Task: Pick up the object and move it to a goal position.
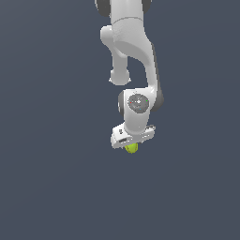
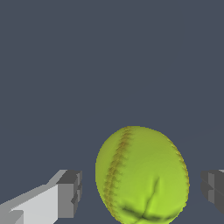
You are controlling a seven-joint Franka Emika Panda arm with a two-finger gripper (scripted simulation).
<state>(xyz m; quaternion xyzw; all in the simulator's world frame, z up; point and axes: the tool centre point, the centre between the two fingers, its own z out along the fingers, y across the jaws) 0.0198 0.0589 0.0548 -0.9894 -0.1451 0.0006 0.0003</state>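
Observation:
The yellow-green ball point(image 2: 142, 175) with reddish stitch seams lies between my gripper's point(image 2: 141, 192) two dark finger pads point(image 2: 70, 194). A narrow gap shows on each side of the ball, so the jaws stand open around it and do not touch it. In the exterior view the ball point(image 1: 131, 148) peeks out just under the white hand of the gripper point(image 1: 132, 143), which points down over the dark floor. The fingers themselves are hidden there by the hand.
The white arm point(image 1: 133, 51) reaches down from the top of the exterior view. A plain dark grey floor point(image 1: 51, 187) lies all around, with nothing else on it in view.

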